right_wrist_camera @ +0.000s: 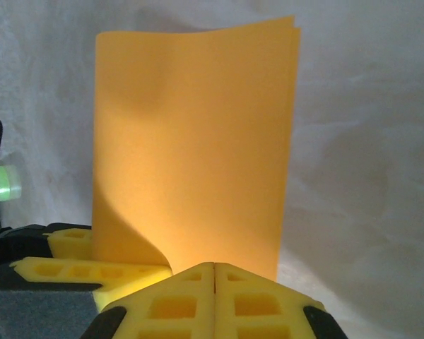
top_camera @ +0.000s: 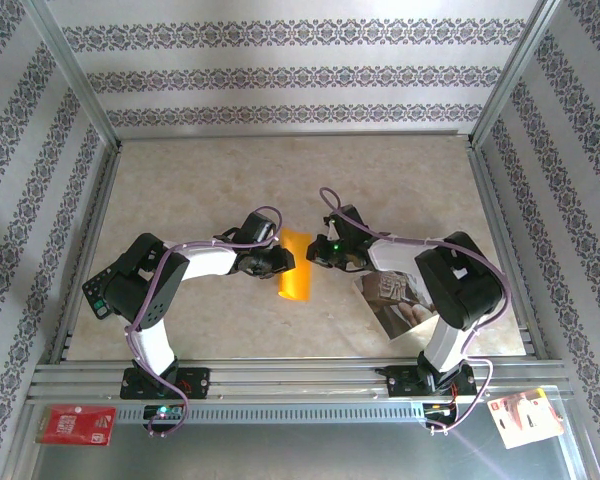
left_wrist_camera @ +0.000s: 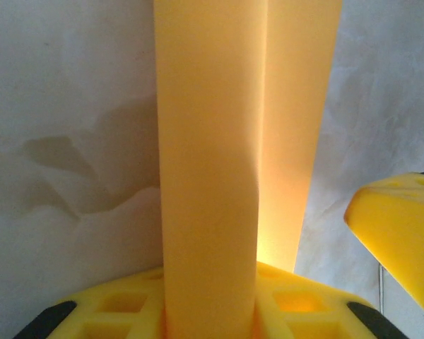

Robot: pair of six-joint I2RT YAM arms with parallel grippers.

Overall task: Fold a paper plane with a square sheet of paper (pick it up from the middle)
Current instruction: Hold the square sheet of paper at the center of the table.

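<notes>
Orange square sheet of paper (top_camera: 296, 265) sits folded double at table (top_camera: 200, 180) centre.

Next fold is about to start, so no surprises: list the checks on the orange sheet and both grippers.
1. Left gripper clamped on the square sheet of paper: no.
2. Sheet folded double: ok.
3. Right gripper shut: ok.
4. Right gripper pinching the sheet: no.
5. Sheet apart from the photo sheet: ok.
6. Sheet lifted off the table: cannot tell.
</notes>
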